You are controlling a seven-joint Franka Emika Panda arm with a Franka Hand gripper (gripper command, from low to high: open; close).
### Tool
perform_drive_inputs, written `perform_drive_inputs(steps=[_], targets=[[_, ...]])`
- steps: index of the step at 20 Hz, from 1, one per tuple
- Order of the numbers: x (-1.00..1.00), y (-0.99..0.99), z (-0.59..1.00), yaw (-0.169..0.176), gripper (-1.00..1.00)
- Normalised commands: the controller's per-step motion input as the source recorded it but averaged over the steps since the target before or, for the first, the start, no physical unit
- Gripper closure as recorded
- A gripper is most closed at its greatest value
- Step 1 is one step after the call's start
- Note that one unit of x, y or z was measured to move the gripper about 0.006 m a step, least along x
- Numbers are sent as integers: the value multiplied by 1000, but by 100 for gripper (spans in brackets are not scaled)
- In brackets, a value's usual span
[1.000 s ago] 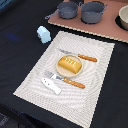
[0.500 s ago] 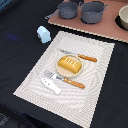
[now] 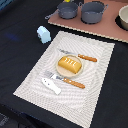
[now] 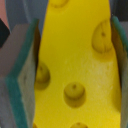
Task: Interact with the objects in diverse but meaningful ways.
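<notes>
Nothing on the surface (image 3: 20, 55) has shifted since the earlier frames; every item keeps its place around the loaf.

Dark surface, carrying a pale striped placemat (image 3: 95, 75) and, beyond the mat on the side far from the camera, a pinkish board (image 3: 100, 30). Two grey pots (image 3: 92, 11) stand side by side on the board, well apart from the loaf, and a pale bowl (image 3: 123, 17) sits at the board's end toward the exterior view's right.

Golden-brown scored bread loaf (image 3: 69, 64), resting on a small round plate (image 3: 61, 71) near the middle of the mat. One orange-handled utensil (image 3: 86, 58) lies just beyond the loaf; an orange-handled fork (image 3: 70, 81) lies just on the near side of it.

Pale blue rounded-top block (image 3: 43, 34), upright on the dark surface off the mat, beyond the loaf toward the exterior view's left.

Small white fish-shaped piece (image 3: 51, 85), flat on the mat, just past the fork on the side away from the loaf.

Yellow holed cheese wedge (image 4: 75, 65), filling the wrist view, held between the two teal-padded fingers (image 4: 22, 80) of the gripper (image 4: 70, 70); the jaws are clenched on its sides.
</notes>
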Motion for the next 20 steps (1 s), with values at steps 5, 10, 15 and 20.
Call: perform_drive_inputs(steps=[5, 10, 15, 20], targets=[[-370, 0, -398, 0, 100], [-342, 0, -335, 0, 100], [-137, 0, -111, 0, -100], [206, 0, 135, -19, -100]])
